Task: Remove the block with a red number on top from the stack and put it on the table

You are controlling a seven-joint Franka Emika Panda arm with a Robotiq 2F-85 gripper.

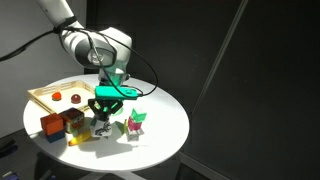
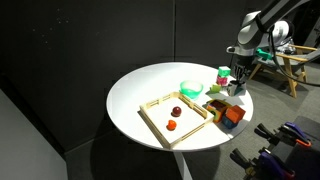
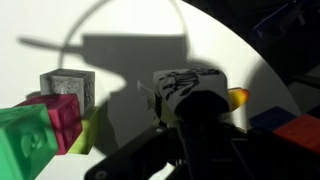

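A shallow wooden tray (image 2: pixel 156 128) on the round white bench (image 2: pixel 140 90) is seen holding two small red items (image 2: pixel 177 110), lying apart from each other. What they are cannot be made out. The block with a red number on top (image 3: pixel 183 86) is shown clenched in the end effector (image 1: pixel 102 120), well outside the tray. Only black-and-white faces are presented to the wrist view, and the red mark cannot be picked out in any view. Whether the block's underside touches the bench cannot be told: its lower edge is covered by the dark fingers (image 3: pixel 205 130) in the wrist view, and it is too small in both exterior views. A green cube (image 1: pixel 135 122) and a pink cube are seen stacked just beside the end effector, with a grey cube (image 3: pixel 68 84) beneath them in the wrist view. Orange-and-blue cubes (image 2: pixel 231 115) are grouped near a corner of the tray and are cut off at the wrist view's edge. A pale green object (image 2: pixel 190 90) beyond the tray is a bowl.
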